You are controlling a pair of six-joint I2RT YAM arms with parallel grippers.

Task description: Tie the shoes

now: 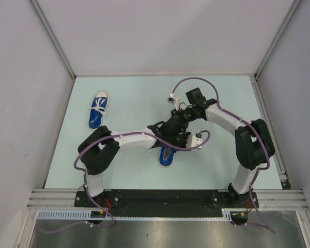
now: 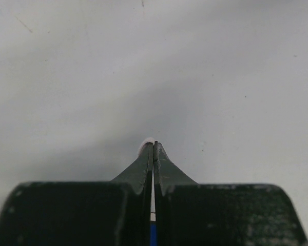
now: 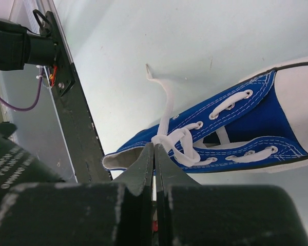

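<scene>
One blue shoe [image 1: 167, 156] lies at the table's middle, heel toward the arms' bases, with both grippers crowded around its laces. In the right wrist view this shoe [image 3: 256, 118] shows its white toe cap, a loose lace knot [image 3: 177, 143] and a free lace end [image 3: 161, 87] trailing onto the table. My right gripper [image 3: 155, 147] is shut, tips against the knot, with a white lace strip between the jaws. My left gripper [image 2: 154, 143] is shut on a bit of white lace [image 2: 145, 144]. The second shoe [image 1: 98, 109] lies far left, apart from both grippers.
Grey walls enclose the pale table [image 1: 134, 93] on three sides. A black mounting rail [image 1: 160, 197] runs along the near edge and shows in the right wrist view [image 3: 77, 118]. Purple cables [image 1: 196, 80] loop off both arms.
</scene>
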